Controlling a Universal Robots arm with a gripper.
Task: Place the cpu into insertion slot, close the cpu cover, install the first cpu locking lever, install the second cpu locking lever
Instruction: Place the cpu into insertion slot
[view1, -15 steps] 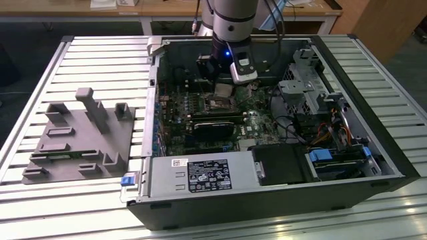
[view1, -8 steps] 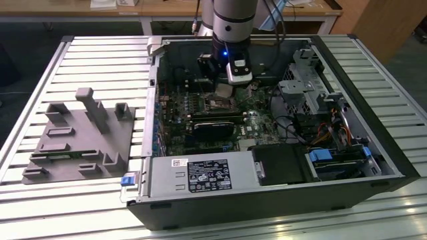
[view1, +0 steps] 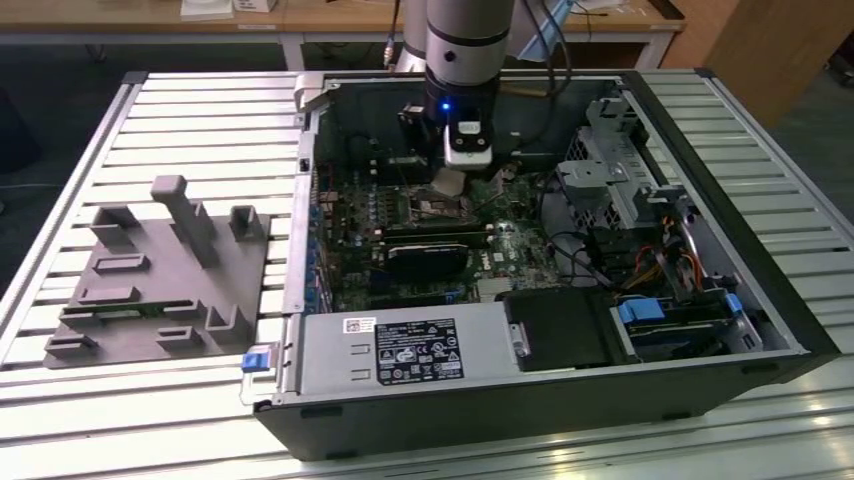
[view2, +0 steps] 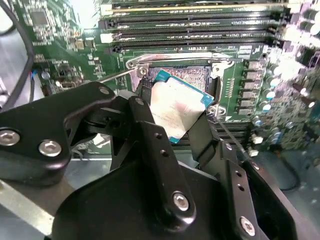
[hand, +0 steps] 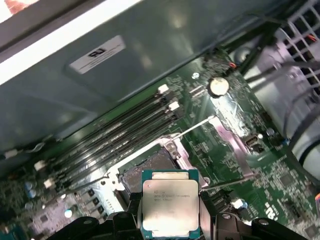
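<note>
Silvery cpu (hand: 169, 202) between fingers (view2: 155, 145), above insertion slot (hand: 148, 169)

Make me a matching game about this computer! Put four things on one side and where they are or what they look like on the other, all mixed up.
Things
1. cpu
2. insertion slot
3. memory slots
4. grey rack

Places and looks
A. on the table, outside the computer case
B. pinched between the fingers
C. square and uncovered on the green board
D. long, black, lined up in a row

Pairs: 1-B, 2-C, 3-D, 4-A
</note>
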